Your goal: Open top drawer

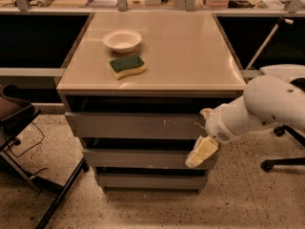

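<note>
The top drawer (pixel 133 126) is the widest grey handle-less front, just under the beige cabinet top (pixel 190 56), with white scratch marks right of centre. A dark gap shows above it. My gripper (pixel 202 152), cream-coloured on a white arm, hangs in front of the cabinet's right side. It is at the lower right corner of the top drawer front and overlaps the second drawer front (pixel 138 158). Whether it touches a drawer cannot be told.
A white bowl (pixel 122 40) and a green and yellow sponge (pixel 127 66) sit on the cabinet top. A third drawer front (pixel 147 181) is lowest. A black chair (pixel 21 128) stands at the left, a wheeled chair base (pixel 281 161) at the right.
</note>
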Available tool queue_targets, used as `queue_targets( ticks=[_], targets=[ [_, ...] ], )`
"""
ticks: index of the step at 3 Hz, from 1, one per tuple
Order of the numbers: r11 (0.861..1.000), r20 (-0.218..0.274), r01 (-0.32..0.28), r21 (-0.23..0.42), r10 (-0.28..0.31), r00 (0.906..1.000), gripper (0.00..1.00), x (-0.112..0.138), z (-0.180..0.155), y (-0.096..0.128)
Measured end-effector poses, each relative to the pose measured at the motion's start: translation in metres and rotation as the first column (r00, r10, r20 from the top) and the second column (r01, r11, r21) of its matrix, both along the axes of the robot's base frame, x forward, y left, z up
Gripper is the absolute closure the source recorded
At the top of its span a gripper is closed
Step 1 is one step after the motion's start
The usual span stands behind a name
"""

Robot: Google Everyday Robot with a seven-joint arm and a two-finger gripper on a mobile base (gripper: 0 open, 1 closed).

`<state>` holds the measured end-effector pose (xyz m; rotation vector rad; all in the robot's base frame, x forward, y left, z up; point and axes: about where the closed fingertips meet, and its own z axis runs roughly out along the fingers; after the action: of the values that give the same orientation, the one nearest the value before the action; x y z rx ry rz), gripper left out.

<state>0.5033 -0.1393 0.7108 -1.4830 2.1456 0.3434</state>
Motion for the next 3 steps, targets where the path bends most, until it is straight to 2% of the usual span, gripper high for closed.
queue_targets(
  ticks=[1,2,3],
  targets=[
    [0.994,0.008,0.030,0.108,-0.031,0.9995,0.00,0.028,-0.043,0.039],
    [0.994,0.008,0.030,0.108,-0.031,0.9995,0.00,0.028,-0.043,0.039],
    [0.993,0.009,-0.005,0.116,0.004,1.0000,0.00,0.030,-0.032,0.039]
  ],
)
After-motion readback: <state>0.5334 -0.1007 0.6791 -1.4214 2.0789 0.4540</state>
